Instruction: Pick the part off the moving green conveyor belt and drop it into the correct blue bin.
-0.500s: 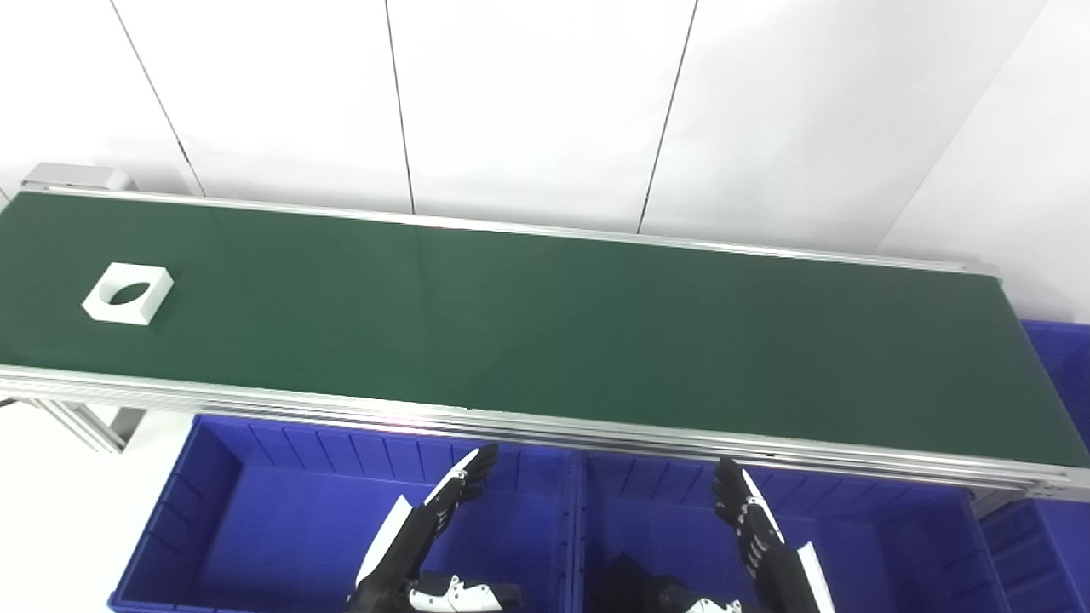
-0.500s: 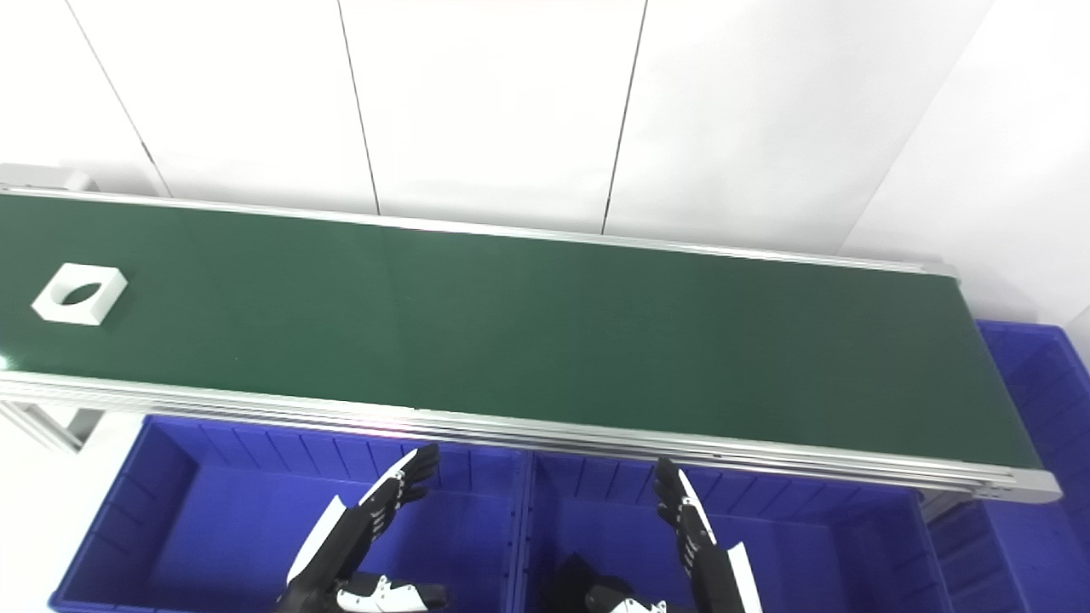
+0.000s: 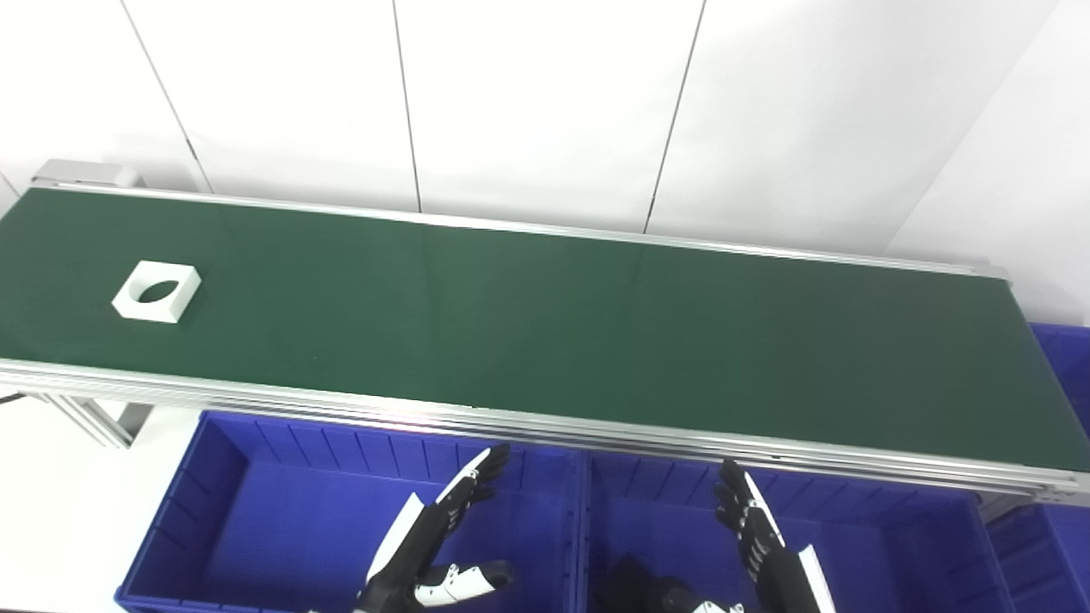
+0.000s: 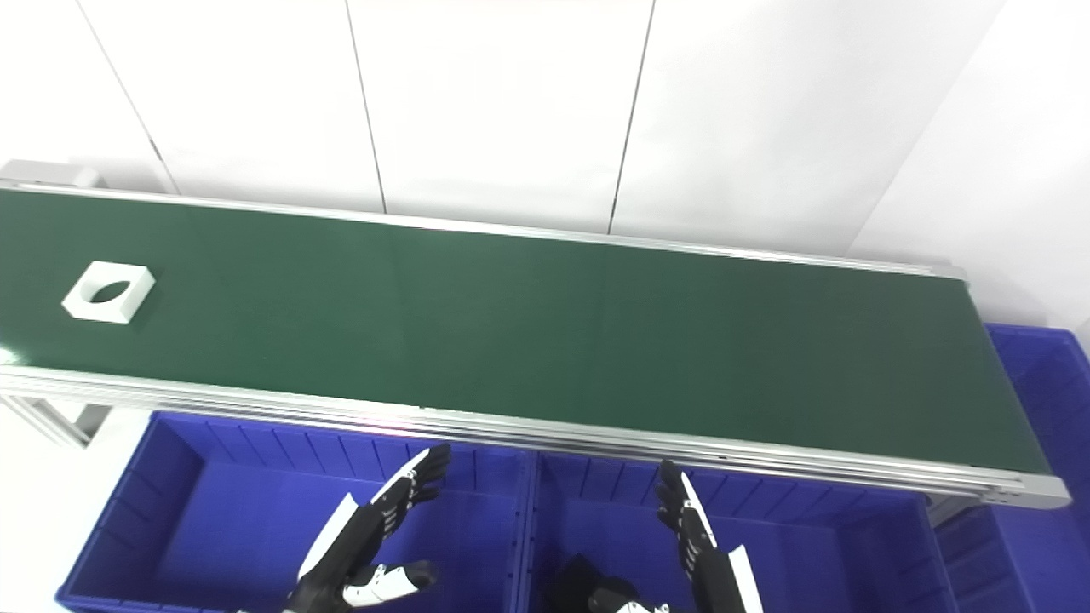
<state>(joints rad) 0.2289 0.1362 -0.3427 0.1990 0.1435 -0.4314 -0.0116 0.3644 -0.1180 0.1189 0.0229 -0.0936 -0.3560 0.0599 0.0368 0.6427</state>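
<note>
The left robot hand (image 3: 443, 532) is hanging over the left bin (image 3: 255, 511), fingers stretched apart and thumb out, grasping nothing. The right robot hand (image 3: 754, 532) is hanging over the middle bin (image 3: 894, 545), also spread flat and grasping nothing. Both bins are sitting just in front of the belt (image 3: 545, 315). The white part (image 3: 157, 292), a square block with a round hole, is lying on the belt near its far left end, well apart from both hands. Another bin (image 4: 1043, 375) is showing past the belt's right end.

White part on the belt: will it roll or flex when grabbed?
The part looks like a flat square block lying on the belt, so it probably won't roll. It seems rigid. The big hole suggests it is light for its size.
</note>
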